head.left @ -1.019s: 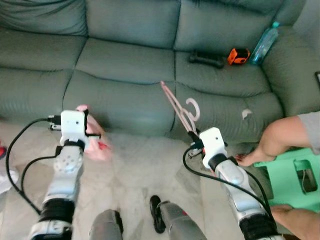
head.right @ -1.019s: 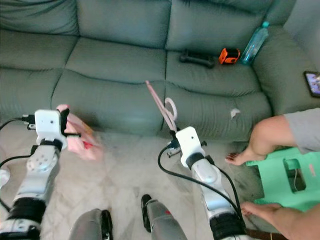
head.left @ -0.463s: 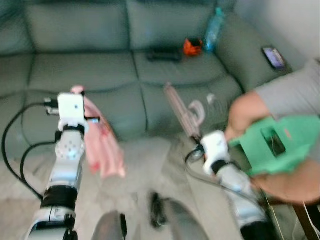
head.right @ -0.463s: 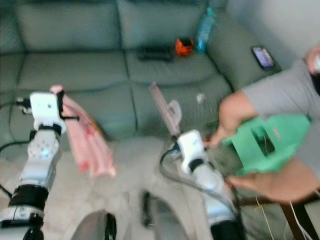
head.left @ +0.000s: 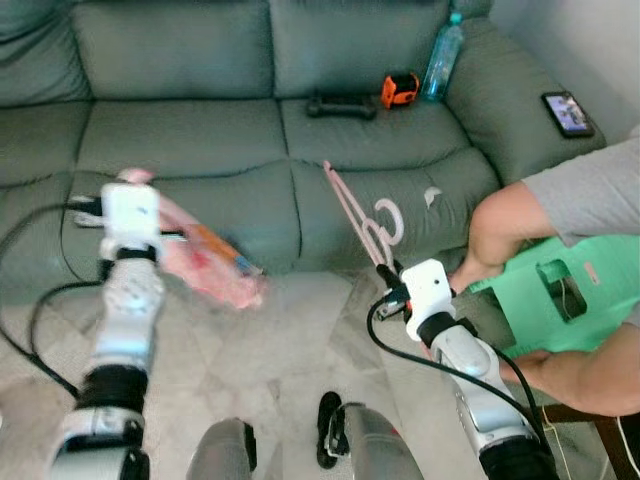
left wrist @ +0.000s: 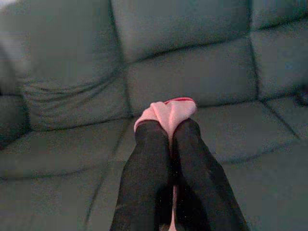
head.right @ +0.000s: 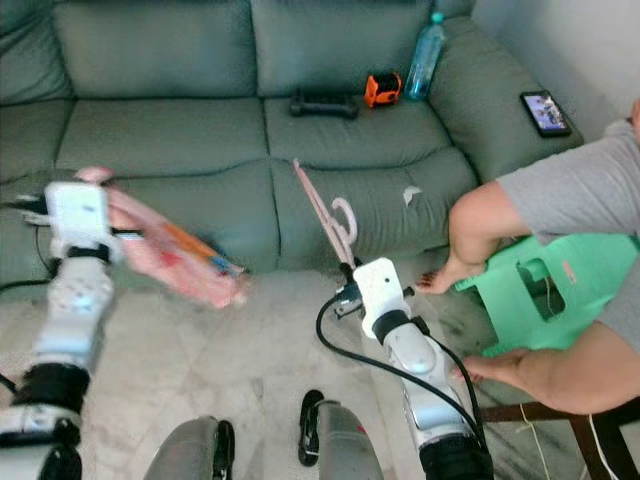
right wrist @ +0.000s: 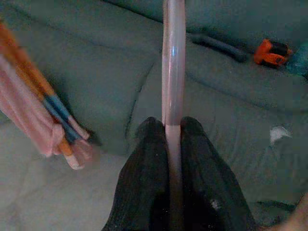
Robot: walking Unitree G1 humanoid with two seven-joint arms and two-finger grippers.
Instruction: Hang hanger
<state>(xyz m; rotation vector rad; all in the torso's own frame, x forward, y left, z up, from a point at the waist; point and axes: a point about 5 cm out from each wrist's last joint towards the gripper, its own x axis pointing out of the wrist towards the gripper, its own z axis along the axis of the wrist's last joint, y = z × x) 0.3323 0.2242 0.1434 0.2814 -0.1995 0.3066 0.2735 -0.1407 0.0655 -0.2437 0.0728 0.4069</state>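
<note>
A pink plastic hanger (head.left: 362,217) stands up in front of the grey sofa's front, its hook curling to the right. My right gripper (right wrist: 173,131) is shut on the hanger (right wrist: 173,62), with the bar running straight out between the black fingers. On the left, my left gripper (left wrist: 168,126) is shut on a pink garment (head.left: 205,262) with orange and blue trim. The cloth (head.right: 170,255) streams out to the right of the left wrist, blurred, level with the sofa's seat front.
A grey sofa (head.left: 200,120) spans the back, carrying a black dumbbell (head.left: 340,104), an orange tape measure (head.left: 400,89), a water bottle (head.left: 443,58) and a phone (head.left: 567,112). A person (head.left: 560,215) sits at the right with a green stool (head.left: 560,305) between the legs. Marble floor lies below.
The camera has turned, so the whole scene has shifted. The pink garment has swung up and to the right from my left gripper. The person and the green stool now sit at the right.
</note>
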